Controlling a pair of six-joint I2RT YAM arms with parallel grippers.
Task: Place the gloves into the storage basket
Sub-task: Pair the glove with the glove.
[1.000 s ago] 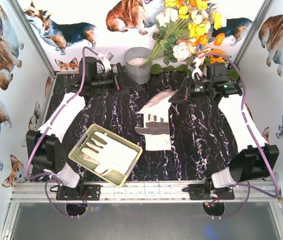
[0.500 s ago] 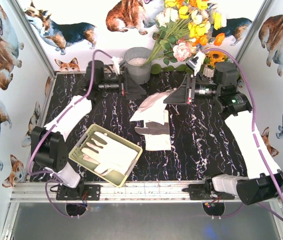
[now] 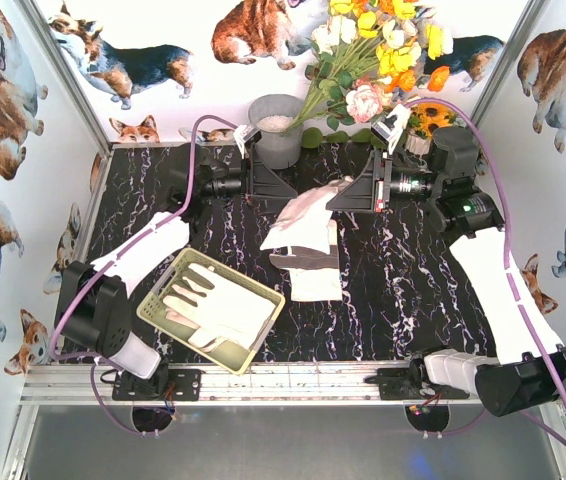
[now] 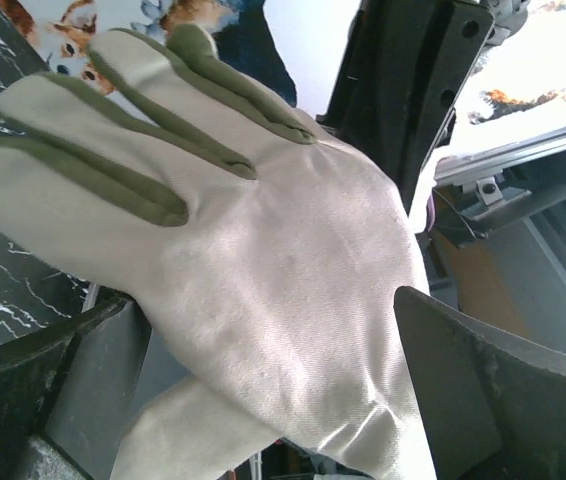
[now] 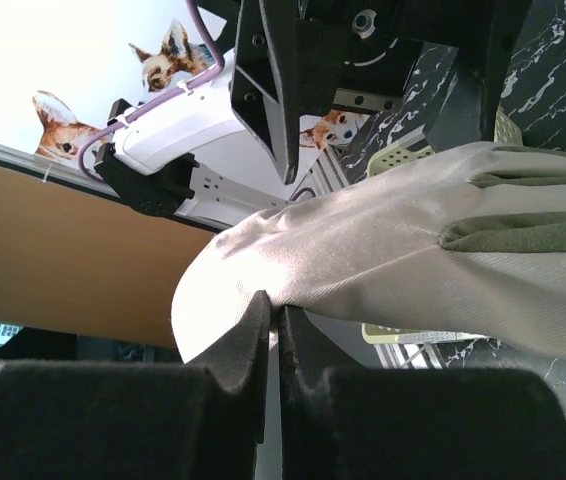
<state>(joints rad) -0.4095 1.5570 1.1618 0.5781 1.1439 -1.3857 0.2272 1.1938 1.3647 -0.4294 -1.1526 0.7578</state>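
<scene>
My right gripper (image 3: 335, 198) is shut on the edge of a cream glove (image 3: 301, 218), which hangs above the table's middle. In the right wrist view the pads (image 5: 275, 312) pinch that glove (image 5: 413, 250). My left gripper (image 3: 289, 188) is open, its tips at the same glove from the left. The left wrist view shows the hanging glove (image 4: 263, 260), with its grey-green finger strips, spread between the wide-apart fingers (image 4: 503, 390). Another glove (image 3: 313, 272) lies flat on the table below. The storage basket (image 3: 163, 315) sits front left, holding stacked gloves (image 3: 218, 308).
A grey metal bucket (image 3: 275, 135) stands at the back centre, just behind the left gripper. A bunch of artificial flowers (image 3: 373, 60) leans at the back right. The black marbled table (image 3: 403, 290) is walled by corgi-print panels.
The left arm has swung right from the back-left corner until its open gripper reaches the hanging glove. The right gripper rose and moved across with the glove early on, then held nearly still.
</scene>
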